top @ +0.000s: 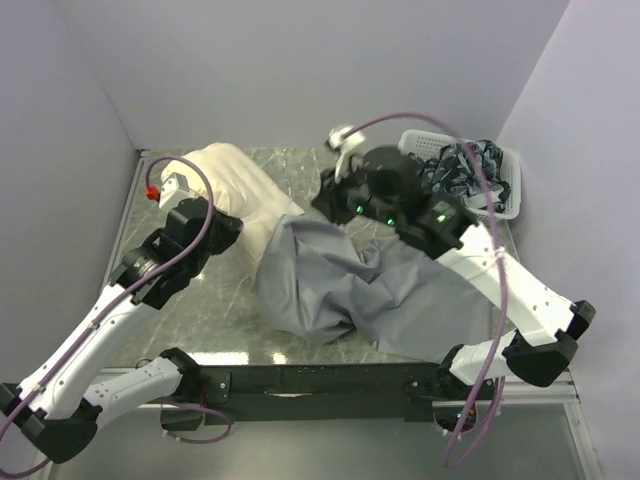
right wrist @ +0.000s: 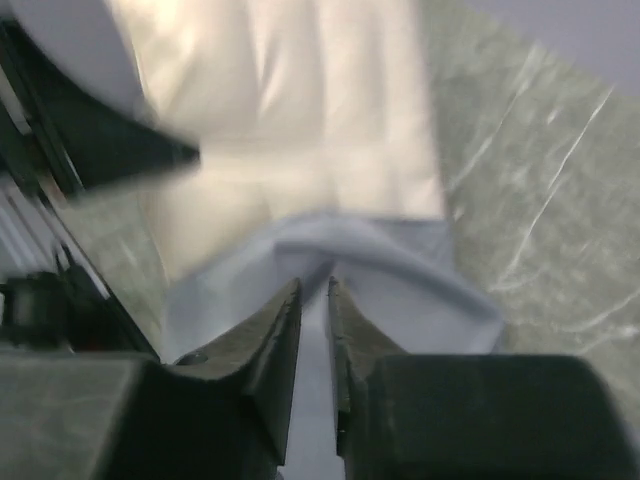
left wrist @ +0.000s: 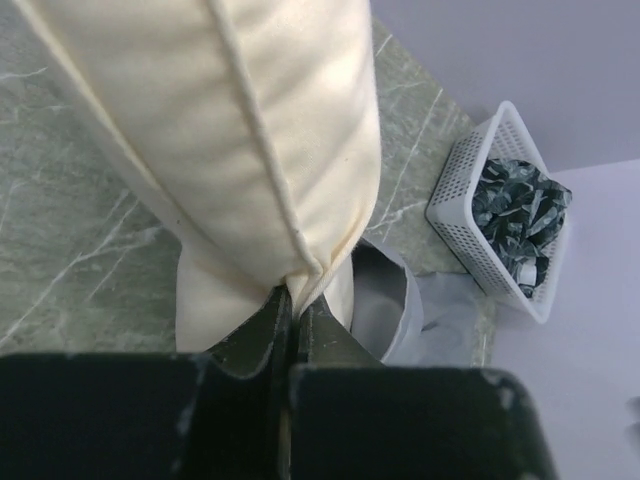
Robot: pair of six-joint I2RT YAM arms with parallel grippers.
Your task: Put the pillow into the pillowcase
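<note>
Left gripper (left wrist: 295,300) clamped on corner seam of pillow (left wrist: 250,130). Right gripper (right wrist: 315,290) empty near mouth hem of pillowcase (right wrist: 330,250), jaws nearly together. Step, likely: start of insertion. Pillow at table's 10 o'clock, near end touching case mouth; case bunched centre toward 5 o'clock. Next: lift hem, push pillow toward 4 o'clock. Pillow cream, piped, plump.

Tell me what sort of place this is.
Probably a robotics lab test cell, not a home. Plain walls box in a marble-patterned table. A left arm and right arm are bolted at its near edge. A pillow, pillowcase and white basket serve as props.
</note>
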